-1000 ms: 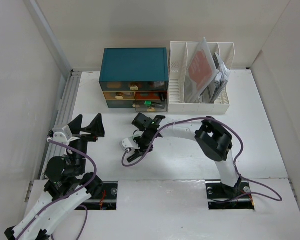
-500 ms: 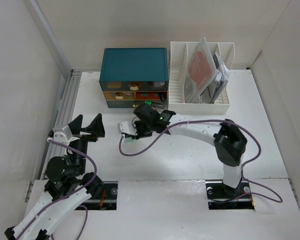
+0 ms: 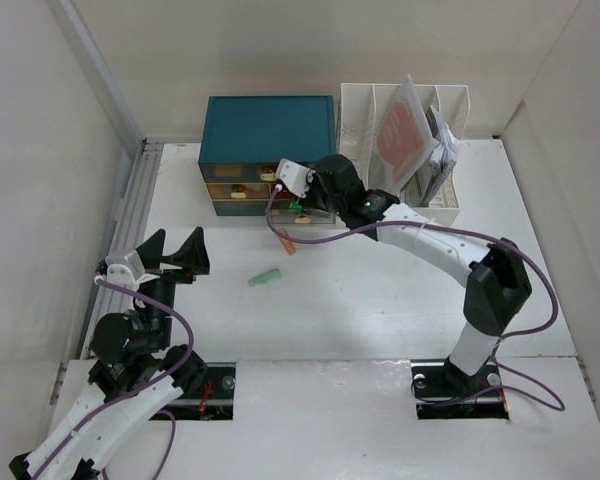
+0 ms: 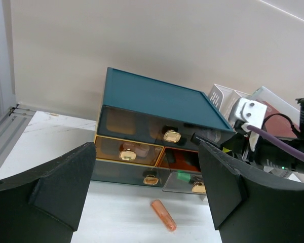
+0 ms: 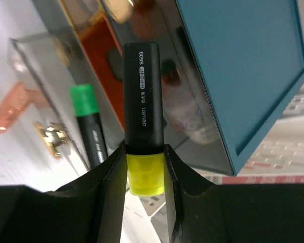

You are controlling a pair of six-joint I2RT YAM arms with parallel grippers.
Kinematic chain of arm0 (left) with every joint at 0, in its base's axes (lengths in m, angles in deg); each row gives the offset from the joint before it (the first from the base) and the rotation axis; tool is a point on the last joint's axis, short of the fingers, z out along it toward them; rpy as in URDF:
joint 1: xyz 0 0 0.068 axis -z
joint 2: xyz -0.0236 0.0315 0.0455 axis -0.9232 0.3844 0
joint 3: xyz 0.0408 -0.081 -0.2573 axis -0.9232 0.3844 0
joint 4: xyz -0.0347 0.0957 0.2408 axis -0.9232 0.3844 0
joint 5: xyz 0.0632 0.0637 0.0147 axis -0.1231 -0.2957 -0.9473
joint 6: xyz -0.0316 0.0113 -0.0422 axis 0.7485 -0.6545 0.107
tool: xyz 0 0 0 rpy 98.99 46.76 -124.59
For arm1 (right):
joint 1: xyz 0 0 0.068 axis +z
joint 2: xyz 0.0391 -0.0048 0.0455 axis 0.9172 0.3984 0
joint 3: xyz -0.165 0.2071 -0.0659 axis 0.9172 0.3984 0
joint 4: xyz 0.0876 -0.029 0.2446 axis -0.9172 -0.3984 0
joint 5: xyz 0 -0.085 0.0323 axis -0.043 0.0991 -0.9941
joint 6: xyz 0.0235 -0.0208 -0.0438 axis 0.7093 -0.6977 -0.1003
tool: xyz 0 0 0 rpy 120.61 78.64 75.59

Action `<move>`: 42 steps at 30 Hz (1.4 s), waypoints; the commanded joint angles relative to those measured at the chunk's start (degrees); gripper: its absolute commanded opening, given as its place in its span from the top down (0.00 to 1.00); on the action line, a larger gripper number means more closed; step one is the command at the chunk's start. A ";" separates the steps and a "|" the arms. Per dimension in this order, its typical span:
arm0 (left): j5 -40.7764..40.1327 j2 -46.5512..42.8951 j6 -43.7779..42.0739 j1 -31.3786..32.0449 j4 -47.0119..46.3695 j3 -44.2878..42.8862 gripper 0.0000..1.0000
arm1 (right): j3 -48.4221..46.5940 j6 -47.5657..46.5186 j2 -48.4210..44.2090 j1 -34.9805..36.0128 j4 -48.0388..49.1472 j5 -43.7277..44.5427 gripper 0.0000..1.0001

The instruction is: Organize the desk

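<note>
R jaws clenched on black highlighter (image 5: 141, 96) w/ yellow end, held up off the bench (image 3: 380, 300) nr its far edge, right at the front of teal drawer box (image 3: 268, 125), beside open drawer w/ green-capped marker (image 5: 85, 116). L jaws released, empty, above bench's left edge. Orange tube (image 3: 283, 240) & pale green piece (image 3: 265, 278) lie on bench betw. both jaws.
</note>
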 commanded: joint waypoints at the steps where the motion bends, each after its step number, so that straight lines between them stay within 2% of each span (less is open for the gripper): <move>1: -0.33 -0.15 -0.73 -0.11 -2.65 0.00 0.21 | 0.40 2.23 0.62 -0.34 3.06 1.58 0.86; 5: -0.33 -0.15 -0.73 -0.11 -2.65 0.00 0.21 | -0.12 2.75 1.14 -1.58 3.06 1.05 0.84; 8: -0.33 -0.15 -0.73 -0.11 -2.65 0.00 0.21 | -0.13 2.75 1.15 -2.10 3.06 1.05 0.78; 11: -0.33 -0.15 -0.73 -0.11 -2.65 0.00 0.21 | -0.13 2.75 1.68 -2.10 3.06 1.05 0.56; 12: -0.33 -0.15 -0.73 -0.11 -2.65 0.00 0.21 | -0.13 2.75 2.20 -2.10 3.06 1.05 0.53; 15: -0.33 -0.15 -0.73 -0.11 -2.65 0.00 0.21 | -0.13 2.75 2.20 -2.10 2.54 1.05 0.49; 20: -0.33 -0.15 -0.73 -0.11 -2.65 0.00 0.21 | -0.65 4.06 0.89 -2.10 1.31 -1.05 0.48; 22: -0.33 -0.15 -0.73 -0.11 -2.65 0.00 0.21 | -0.65 5.47 -0.34 -2.10 1.31 -2.46 0.53; 23: -0.33 -0.15 -0.73 -0.11 -2.65 0.00 0.21 | -0.65 5.48 -1.82 -2.10 1.31 -3.42 0.59; 24: -0.33 -0.15 -0.73 -0.11 -2.65 0.00 0.21 | -0.65 6.35 -2.53 -2.10 1.31 -5.96 0.68; 25: -0.33 -0.15 -0.73 -0.11 -2.65 0.00 0.21 | -0.65 6.36 -3.24 -2.10 0.70 -8.07 0.84; 28: -0.33 0.37 -0.73 -0.11 -2.65 0.00 0.21 | -0.65 6.88 -4.39 -4.21 -2.55 -20.45 0.99; 30: -0.33 0.38 -0.73 -0.11 -2.65 0.00 0.21 | -4.32 6.88 -1.86 -6.05 -11.30 -30.09 1.00; 31: -0.33 0.38 -0.73 -0.11 -2.65 0.00 0.21 | -4.35 6.01 -0.36 -6.58 -11.35 -33.63 1.00; 32: -0.33 0.38 -0.73 -0.11 -2.65 0.00 0.21 | -7.39 4.53 1.31 -7.19 -18.05 -37.58 1.00; 34: -0.33 0.38 -0.73 -0.11 -2.65 0.00 0.21 | -9.52 2.23 5.88 -8.43 -22.40 -45.22 1.00; 36: -0.33 0.38 -0.73 -0.11 -2.65 0.00 0.21 | -10.93 -0.66 8.08 -8.95 -26.88 -47.55 1.00; 42: -0.33 0.38 -0.73 -0.11 -2.65 0.00 0.21 | -10.94 -0.67 10.82 -8.96 -26.30 -45.97 0.99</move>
